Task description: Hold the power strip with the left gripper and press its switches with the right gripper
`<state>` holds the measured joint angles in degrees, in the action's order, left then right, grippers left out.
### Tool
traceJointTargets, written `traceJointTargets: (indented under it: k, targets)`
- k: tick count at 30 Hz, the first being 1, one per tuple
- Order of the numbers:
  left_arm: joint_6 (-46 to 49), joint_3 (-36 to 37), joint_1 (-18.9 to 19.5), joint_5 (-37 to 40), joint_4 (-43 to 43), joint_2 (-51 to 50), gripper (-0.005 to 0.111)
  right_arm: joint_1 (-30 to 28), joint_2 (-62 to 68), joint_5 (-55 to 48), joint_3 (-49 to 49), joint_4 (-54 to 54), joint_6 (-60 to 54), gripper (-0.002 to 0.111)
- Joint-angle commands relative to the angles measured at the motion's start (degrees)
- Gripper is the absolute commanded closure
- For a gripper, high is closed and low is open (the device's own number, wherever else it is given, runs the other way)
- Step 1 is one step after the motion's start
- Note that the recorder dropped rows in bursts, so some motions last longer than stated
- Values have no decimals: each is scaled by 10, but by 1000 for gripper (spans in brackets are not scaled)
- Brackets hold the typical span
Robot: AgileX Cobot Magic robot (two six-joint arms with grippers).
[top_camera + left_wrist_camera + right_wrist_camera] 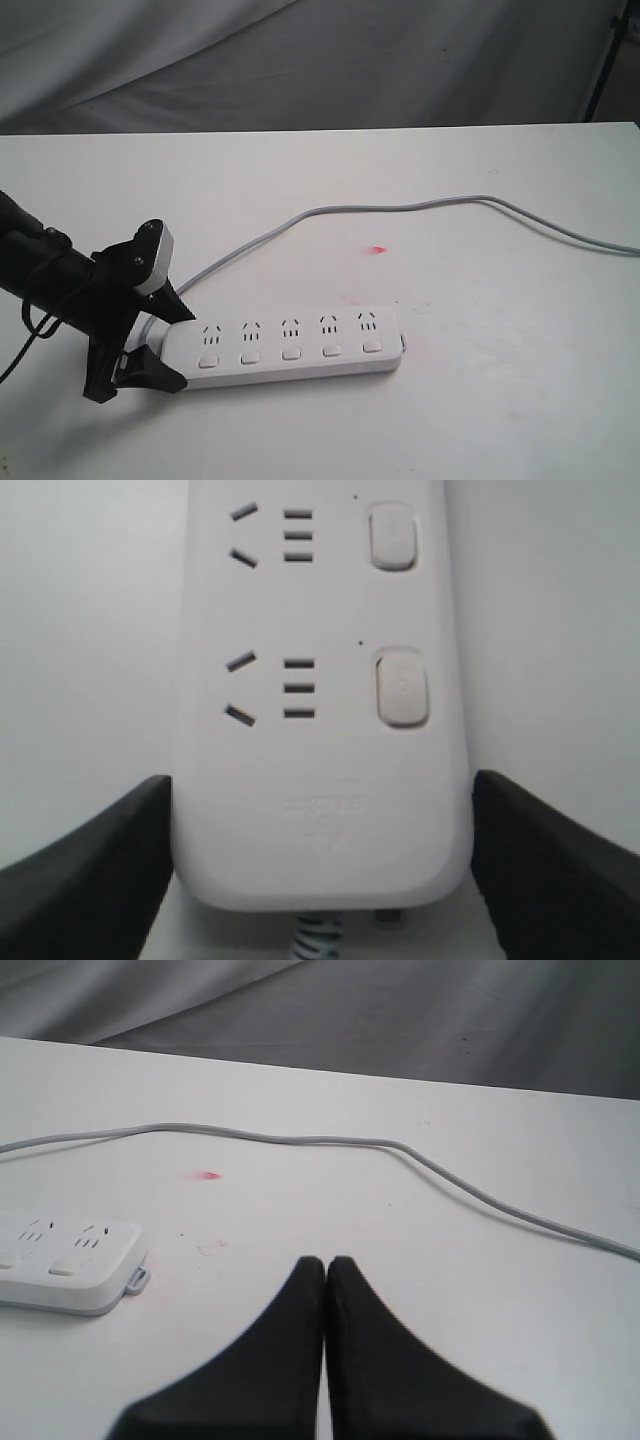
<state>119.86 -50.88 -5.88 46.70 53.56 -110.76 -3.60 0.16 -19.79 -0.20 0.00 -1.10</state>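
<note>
The white power strip lies flat on the white table, its row of switches along the near side. My left gripper is at the strip's cord end. One black finger rests against each long side of the strip, and two switches show just beyond. My right gripper is shut with nothing in it. It hovers over bare table, off the strip's far end, and stays outside the exterior view.
The thin grey cord curves from the strip's left end across the table and off the right edge. A small red mark is on the tabletop behind the strip. Grey cloth hangs behind the table's back edge.
</note>
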Motion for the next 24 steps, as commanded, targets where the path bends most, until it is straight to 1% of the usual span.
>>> traceJointTargets:
  k: [1,9,14,24]
  targets:
    - [1,-1,-2,-25,9,0,72,-4,-2,2,2,-3,1,108]
    - [1,-1,-2,-33,9,0,95,-4,-2,2,2,-3,1,108]
    - [1,-1,-2,-33,9,0,107,-4,-2,2,2,-3,1,108]
    - [1,-1,-2,-33,9,0,107,-4,-2,2,2,-3,1,108]
